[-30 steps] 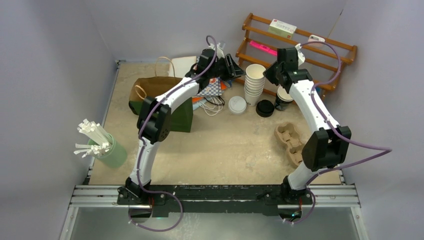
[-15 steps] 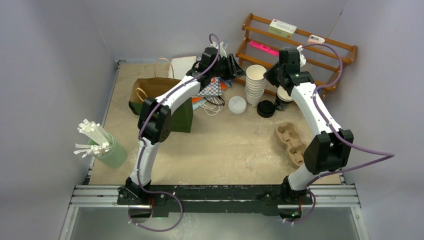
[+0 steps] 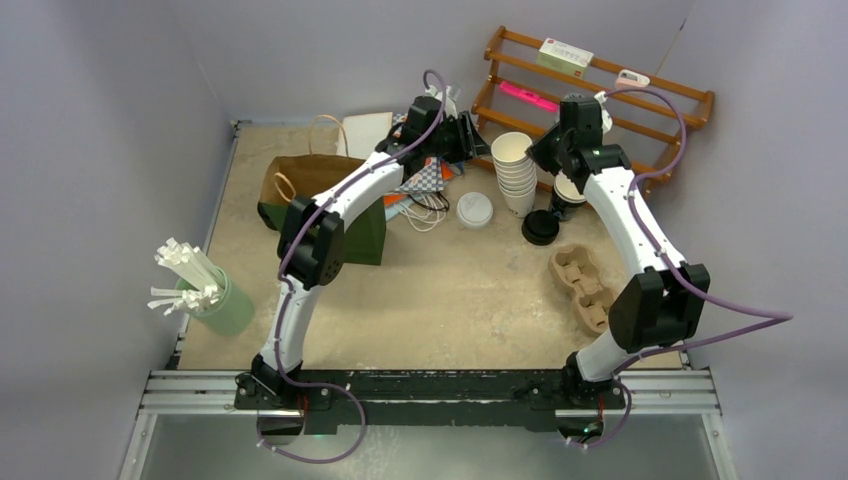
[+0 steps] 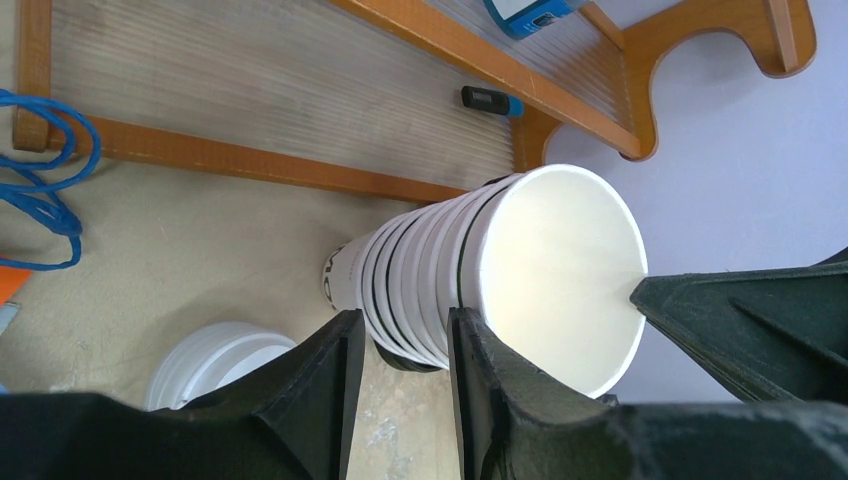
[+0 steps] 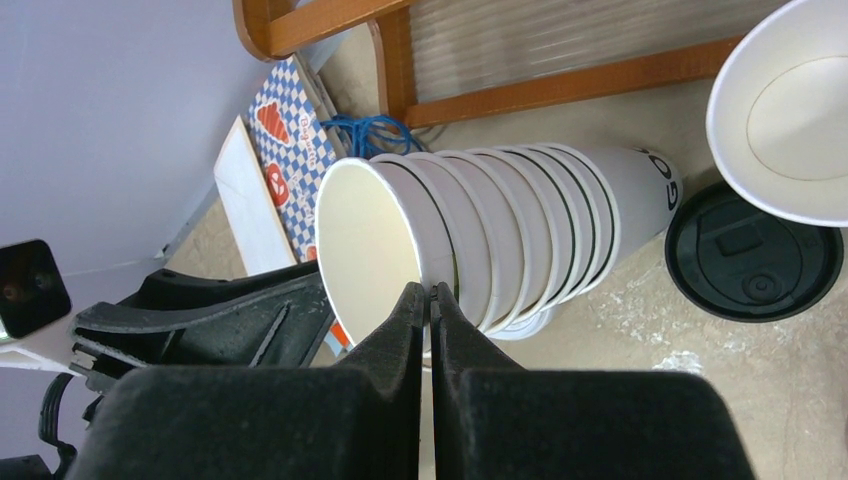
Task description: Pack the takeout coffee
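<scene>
my right claw [image 5: 430, 290] is pressed together, fingers flat against each other. its tip sits at the rim of the top cup of the stack of white paper cups [image 3: 515, 170], right at the seam with the next cup down. the stack leans on the bench [image 3: 450, 310] in front of the wooden rack [image 3: 600, 85].

my left claw [image 4: 405, 325] comes at the same stack from the other side. its fingers stand partly spread, and the lower cups of the stack show through the gap beyond them. i cannot tell whether either finger touches the stack.

the takeout coffee [image 5: 780, 110] stands upright on the bench just beside the foot of the stack, half under my right forearm in the overhead view. its body is dark and its top is open, white inside. neither claw is on it. a black lid [image 3: 541, 228] lies flat on the bench just beside it, and a white lid [image 3: 474, 210] lies on the other side of the stack.

a cardboard cup carrier [image 3: 582, 283] lies nearer my right base. a brown paper bag [image 3: 310, 178] stands behind my left arm.
</scene>
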Robot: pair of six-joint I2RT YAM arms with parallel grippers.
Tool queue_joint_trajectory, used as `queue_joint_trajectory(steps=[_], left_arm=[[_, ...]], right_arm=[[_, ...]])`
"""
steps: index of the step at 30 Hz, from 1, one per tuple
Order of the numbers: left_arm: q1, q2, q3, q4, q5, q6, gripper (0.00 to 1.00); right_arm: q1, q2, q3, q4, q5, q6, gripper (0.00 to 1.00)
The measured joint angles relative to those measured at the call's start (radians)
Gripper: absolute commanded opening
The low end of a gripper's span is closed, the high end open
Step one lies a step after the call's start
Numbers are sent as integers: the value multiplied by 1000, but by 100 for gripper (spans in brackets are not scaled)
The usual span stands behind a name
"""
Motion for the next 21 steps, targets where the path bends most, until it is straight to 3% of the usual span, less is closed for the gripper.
queue_joint_trajectory(steps=[21], left_arm=[[-4, 0, 54, -62, -90, 128, 39]], right_arm=[[-6, 0, -6, 113, -92, 56, 0]])
